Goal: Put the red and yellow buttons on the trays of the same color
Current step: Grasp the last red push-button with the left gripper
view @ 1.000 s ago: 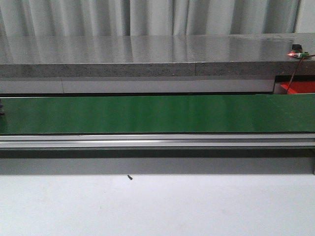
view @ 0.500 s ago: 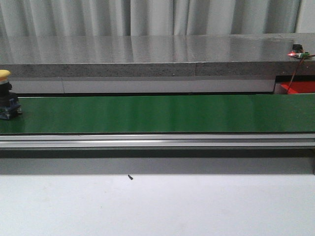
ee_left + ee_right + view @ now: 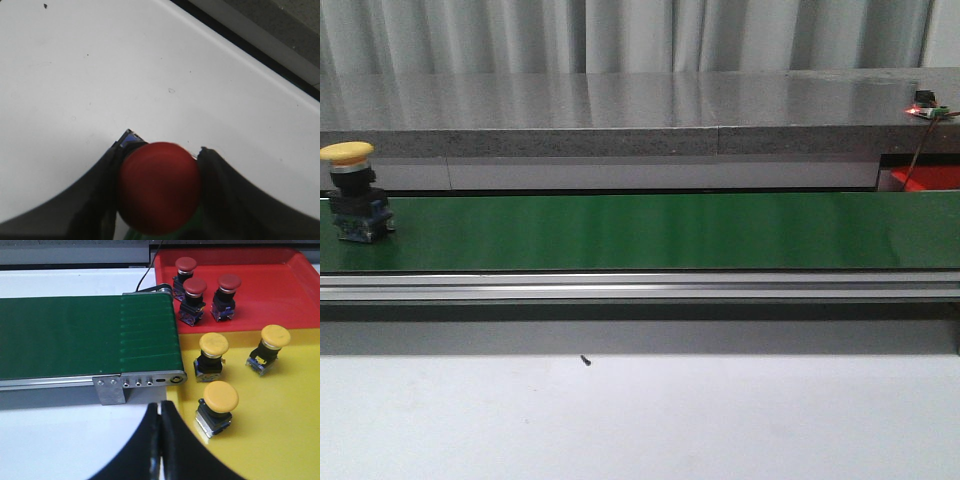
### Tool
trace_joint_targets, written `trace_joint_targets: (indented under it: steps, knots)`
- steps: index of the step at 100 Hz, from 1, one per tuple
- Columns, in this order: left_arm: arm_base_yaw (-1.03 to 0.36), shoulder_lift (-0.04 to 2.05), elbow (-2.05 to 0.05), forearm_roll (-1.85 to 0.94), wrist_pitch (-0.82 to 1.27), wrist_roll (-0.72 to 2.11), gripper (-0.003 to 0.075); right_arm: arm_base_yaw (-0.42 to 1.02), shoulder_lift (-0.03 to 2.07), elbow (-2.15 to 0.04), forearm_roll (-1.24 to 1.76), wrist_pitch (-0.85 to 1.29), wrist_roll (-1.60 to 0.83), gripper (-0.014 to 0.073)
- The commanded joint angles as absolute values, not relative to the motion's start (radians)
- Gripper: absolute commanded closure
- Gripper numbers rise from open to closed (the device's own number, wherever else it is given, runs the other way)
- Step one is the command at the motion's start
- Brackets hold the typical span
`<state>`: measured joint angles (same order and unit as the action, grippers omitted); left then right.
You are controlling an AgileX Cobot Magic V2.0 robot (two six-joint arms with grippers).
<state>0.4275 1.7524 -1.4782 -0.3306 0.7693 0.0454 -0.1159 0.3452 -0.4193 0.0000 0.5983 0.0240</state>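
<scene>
1. On the far left of the green belt (image 3: 640, 232) we see a yellow button (image 3: 353, 190) standing upright, yellow cap on top, dark body with a bluish base touching the belt.
2. Rest of the belt is bare in the front view; metal rail (image 3: 640, 288) runs along its near edge, white counter (image 3: 640, 420) nearer still, with a small dark speck (image 3: 585, 360) on it.
3. Far side: grey stone ledge (image 3: 620, 110) and curtains (image 3: 620, 35). A bit of red shows at the far right edge of the front view.
4. Left tool (image 3: 160, 192): we see it clamped on a red button (image 3: 159, 187), fingers (image 3: 100, 200) on both sides of the cap, above the white counter.
5. Right tool (image 3: 161, 440): fingers pressed together, gripping nothing, hanging over the white counter just near the belt's end.
6. Right wrist view: red tray (image 3: 270, 285) holds three red buttons (image 3: 193, 301), all upright, clustered close to the belt end roller.
7. Yellow tray (image 3: 280, 430) adjoins the red tray and holds three yellow buttons (image 3: 216, 407), apart from each other.
8. A thin cable (image 3: 142, 277) runs by the belt end toward the far side.
</scene>
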Motion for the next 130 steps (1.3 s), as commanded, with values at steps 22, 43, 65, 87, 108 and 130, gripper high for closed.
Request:
trace_joint_targets:
  steps: [22,43,65,87,108,130]
  knots:
    - [0.372,1.604,-1.330,-0.348,0.709,0.060,0.0585,-0.116,0.350,-0.446,0.000,0.527,0.020,0.0716]
    - [0.326,1.604,-1.250,-0.348,0.675,0.063,0.0581,-0.116,0.350,-0.446,0.000,0.527,0.020,0.0716]
    - [0.325,1.605,-1.228,-0.353,0.690,0.089,0.0329,-0.116,0.350,-0.446,0.000,0.527,0.020,0.0716]
    - [0.324,1.578,-1.228,-0.353,0.701,0.096,0.0187,-0.116,0.350,-0.446,0.000,0.527,0.020,0.0716]
    - [0.309,1.483,-1.228,-0.296,0.747,0.097,0.0310,-0.116,0.350,-0.446,0.000,0.527,0.020,0.0716]
    - [0.253,1.354,-1.228,-0.279,0.806,0.178,0.0736,-0.116,0.350,-0.446,0.000,0.527,0.020,0.0716]
